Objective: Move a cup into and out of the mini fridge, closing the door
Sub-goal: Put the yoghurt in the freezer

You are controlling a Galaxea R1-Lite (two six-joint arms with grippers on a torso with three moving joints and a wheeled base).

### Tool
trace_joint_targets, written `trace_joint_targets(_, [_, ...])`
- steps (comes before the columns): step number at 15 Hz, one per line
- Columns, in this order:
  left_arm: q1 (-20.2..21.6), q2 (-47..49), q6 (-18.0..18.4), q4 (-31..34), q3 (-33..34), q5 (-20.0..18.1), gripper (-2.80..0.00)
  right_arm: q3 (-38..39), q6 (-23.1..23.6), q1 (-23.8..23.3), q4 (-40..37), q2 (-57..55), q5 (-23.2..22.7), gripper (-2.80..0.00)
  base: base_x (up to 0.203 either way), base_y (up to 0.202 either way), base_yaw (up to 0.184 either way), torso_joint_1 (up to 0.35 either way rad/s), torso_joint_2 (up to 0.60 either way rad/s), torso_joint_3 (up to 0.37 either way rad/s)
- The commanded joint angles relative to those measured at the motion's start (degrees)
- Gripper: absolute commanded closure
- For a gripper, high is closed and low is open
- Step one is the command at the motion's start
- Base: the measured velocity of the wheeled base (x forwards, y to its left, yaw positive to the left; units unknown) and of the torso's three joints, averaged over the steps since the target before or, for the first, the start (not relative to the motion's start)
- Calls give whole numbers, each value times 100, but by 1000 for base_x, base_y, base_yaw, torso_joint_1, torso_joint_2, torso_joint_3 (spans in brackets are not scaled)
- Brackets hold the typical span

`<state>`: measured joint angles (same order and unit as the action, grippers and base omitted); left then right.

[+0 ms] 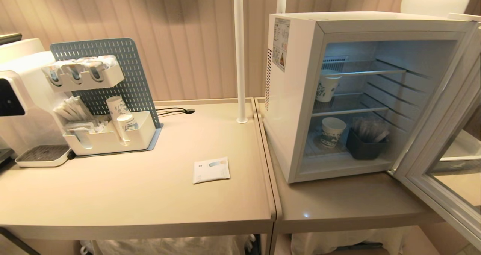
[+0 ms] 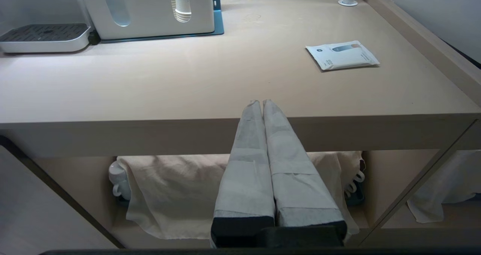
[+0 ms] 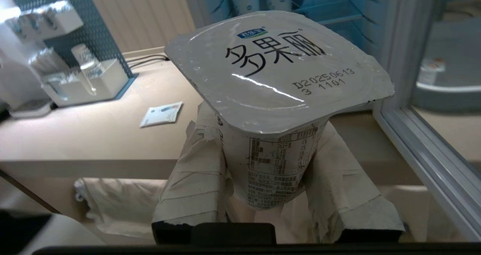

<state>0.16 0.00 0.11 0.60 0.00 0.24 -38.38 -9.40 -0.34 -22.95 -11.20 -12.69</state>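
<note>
Head view: the mini fridge [image 1: 297, 97] stands on the desk [image 1: 150, 195], its door [image 1: 447, 161] swung wide, paper cups on its shelves; no arm shows. Left wrist view: the left claw [image 2: 262, 103] is pressed shut, empty, off the desk's front edge. Right wrist view: the right claw [image 3: 270, 172] pinches the cup [image 3: 276, 97] by its tapered body under the flared rim, before the fridge. Likely light, thin-walled, crushable; foil lid fragile, so grip the sides.
</note>
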Motion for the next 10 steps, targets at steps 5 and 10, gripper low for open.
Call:
trace_joint_targets(5, [2, 9, -11, -7, 9, 2, 0, 3146, 1243, 47, 2536, 1087, 497, 0, 0, 0, 0, 0, 0, 0])
trace_joint_targets(10, [2, 9, -6, -7, 9, 2, 0, 3751, 1309, 51, 1993, 1120, 1216, 0, 0, 0, 0, 0, 0, 0])
